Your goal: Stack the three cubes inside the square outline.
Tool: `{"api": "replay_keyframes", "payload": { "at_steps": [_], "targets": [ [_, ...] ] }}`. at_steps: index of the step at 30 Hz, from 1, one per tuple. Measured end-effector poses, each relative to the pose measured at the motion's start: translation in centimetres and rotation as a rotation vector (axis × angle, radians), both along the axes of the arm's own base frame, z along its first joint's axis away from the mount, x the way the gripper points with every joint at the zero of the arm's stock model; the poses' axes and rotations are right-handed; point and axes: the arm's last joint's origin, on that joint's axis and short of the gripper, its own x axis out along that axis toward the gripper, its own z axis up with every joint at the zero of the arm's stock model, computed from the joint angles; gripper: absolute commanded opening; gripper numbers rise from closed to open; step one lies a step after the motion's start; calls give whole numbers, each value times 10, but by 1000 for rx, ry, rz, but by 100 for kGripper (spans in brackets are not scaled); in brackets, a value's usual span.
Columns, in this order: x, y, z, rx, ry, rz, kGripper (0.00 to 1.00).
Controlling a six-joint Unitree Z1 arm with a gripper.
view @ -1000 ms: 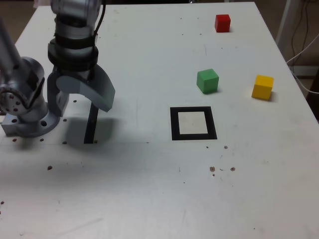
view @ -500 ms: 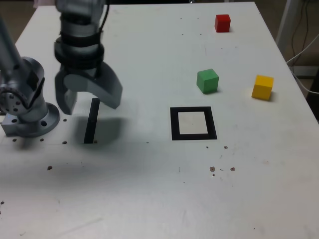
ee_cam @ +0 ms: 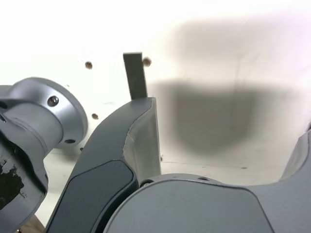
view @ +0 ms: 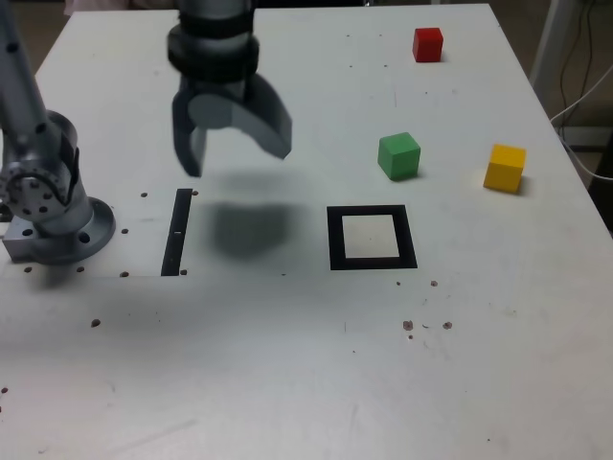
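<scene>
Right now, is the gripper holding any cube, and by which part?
Nothing is held. The gripper hangs open and empty above the table; green cube, yellow cube and red cube sit untouched.

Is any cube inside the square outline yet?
No, the square outline holds only its pale centre; the green cube, yellow cube and red cube all sit outside it.
</scene>
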Motion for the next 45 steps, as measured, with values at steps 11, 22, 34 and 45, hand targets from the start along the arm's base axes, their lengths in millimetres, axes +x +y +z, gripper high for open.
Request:
{"api": "replay_keyframes", "payload": {
  "at_steps": [11, 22, 34, 45],
  "targets": [
    [51, 52, 23, 22, -23, 18, 99],
    [95, 109, 32, 24, -27, 54, 99],
    [129, 167, 28, 17, -39, 75, 99],
    [157, 225, 8, 20, -62, 93, 99]
  ]
}}
